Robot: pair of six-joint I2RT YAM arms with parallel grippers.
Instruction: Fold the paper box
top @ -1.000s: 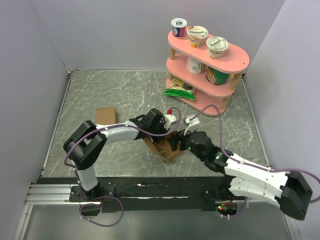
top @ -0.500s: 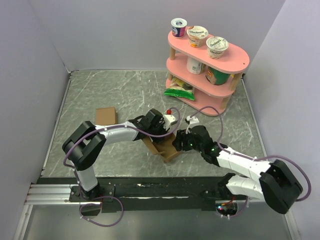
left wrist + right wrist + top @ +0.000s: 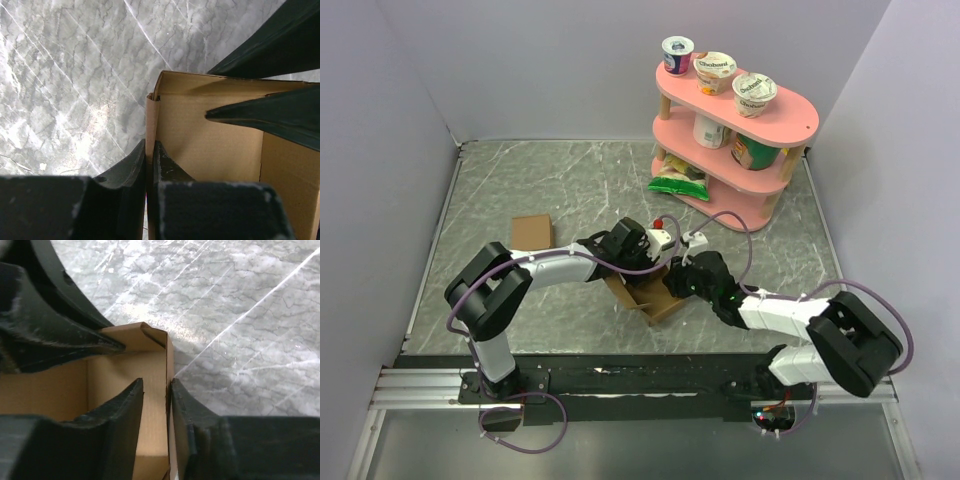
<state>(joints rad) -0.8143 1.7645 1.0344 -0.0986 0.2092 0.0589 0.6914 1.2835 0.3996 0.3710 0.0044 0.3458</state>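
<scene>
The paper box (image 3: 642,296) stands open-topped on the worktop (image 3: 540,180), just near of the middle, between the two arms. The left jaws are pinched tight on one wall. The right jaws straddle its right-hand wall, narrow, the inner finger (image 3: 125,405) just off the card.

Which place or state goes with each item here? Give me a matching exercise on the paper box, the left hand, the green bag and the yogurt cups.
Column one:
1 paper box
2 left hand
3 green bag
4 yogurt cups

Column two:
A on top of the pink shelf
B clamped on a box wall
C brown, open-topped
D at that shelf's lowest level

Pairs: 1-C, 2-B, 3-D, 4-A
</scene>
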